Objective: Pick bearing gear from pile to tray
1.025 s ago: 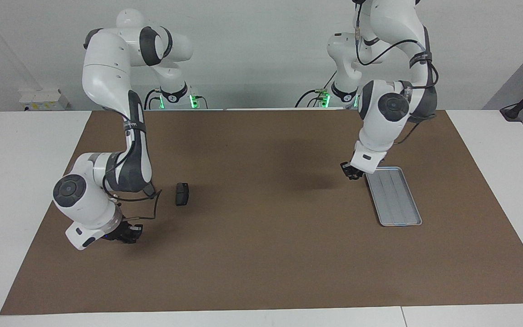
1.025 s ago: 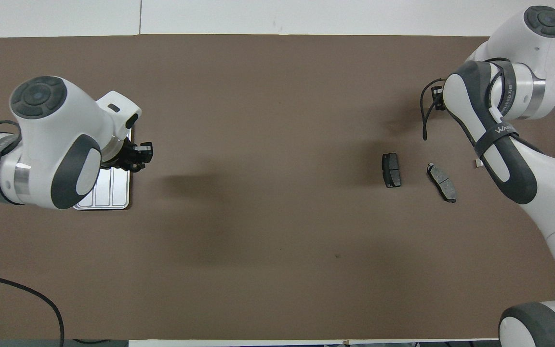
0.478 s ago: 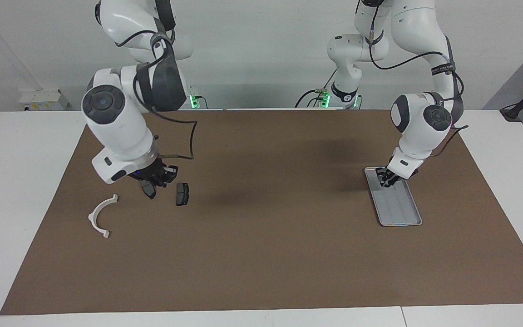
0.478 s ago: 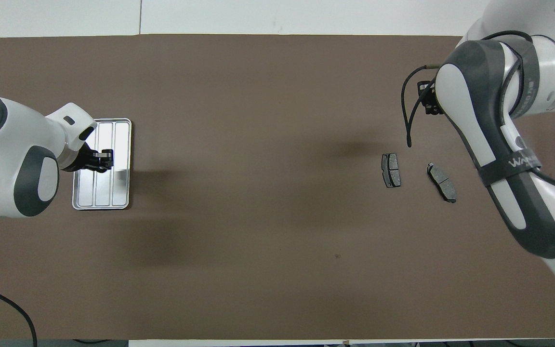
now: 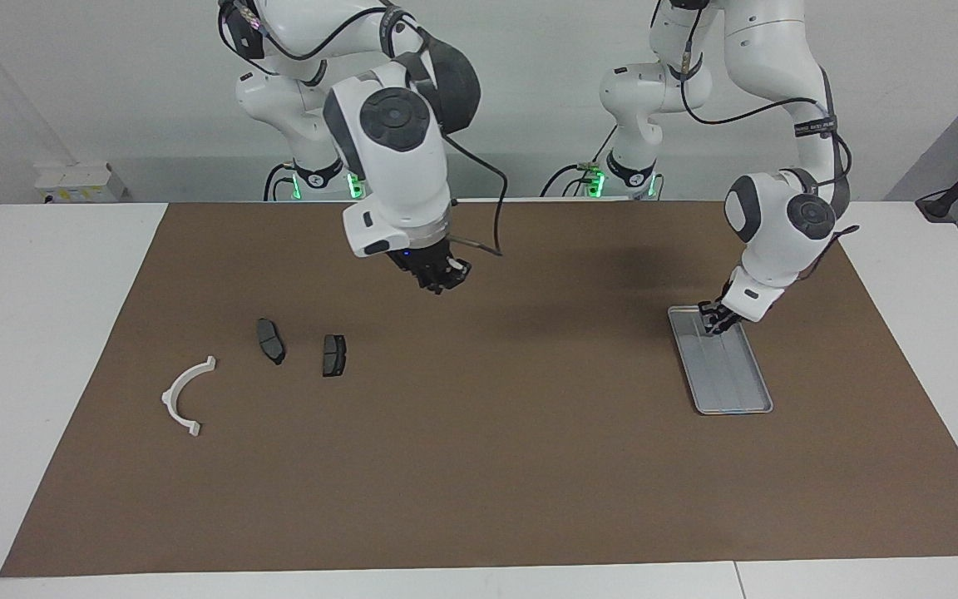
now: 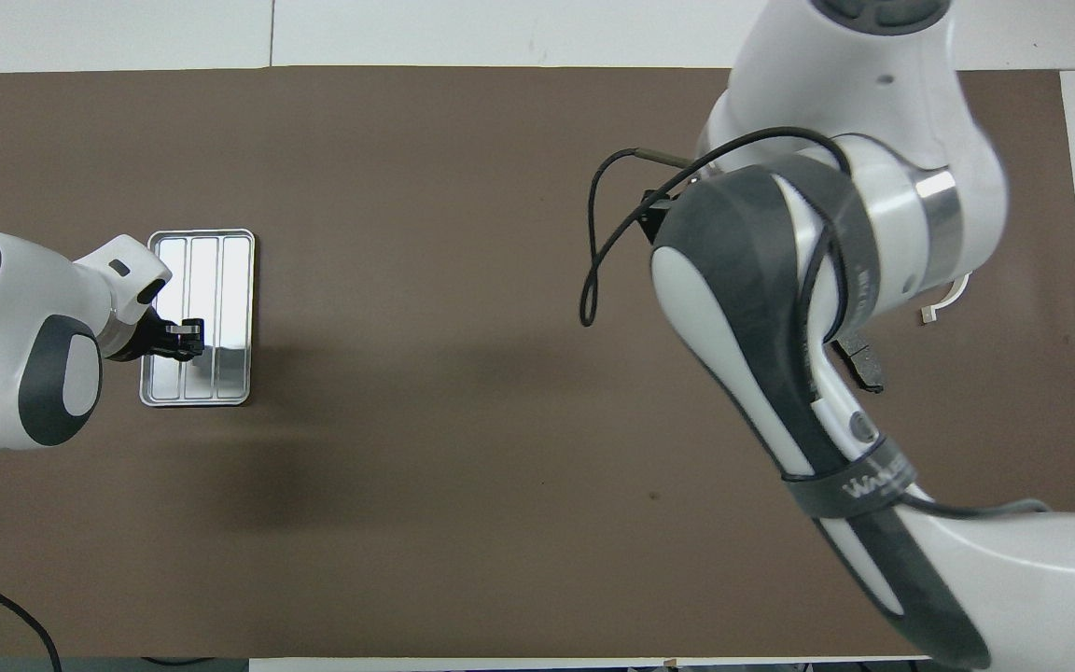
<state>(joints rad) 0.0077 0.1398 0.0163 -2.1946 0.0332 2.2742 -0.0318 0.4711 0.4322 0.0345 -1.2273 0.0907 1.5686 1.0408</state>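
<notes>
Hanging in the air over the bare brown mat [image 5: 479, 466] near the table's middle, the right gripper [image 5: 440, 278] points down; whether its fingers are parted or closed cannot be told. In the overhead view that arm's bulk covers one brake pad and a small part of the other.

Toward the right arm's end of the table lies the pile: two dark grey brake pads [image 5: 271, 341] [image 5: 333, 355] side by side but apart, flat on the mat, and farther from the robots a white half-ring bracket [image 5: 184, 397], well apart from the pads. No ring or gear can be made out among them.

At the left arm's end, the left gripper [image 5: 713, 320] is low over the end of the silver tray [image 5: 741, 391] that is nearer the robots, its tips down inside the rim. Whether it is holding anything cannot be told. The rest of the tray shows only its lengthwise ridges.
</notes>
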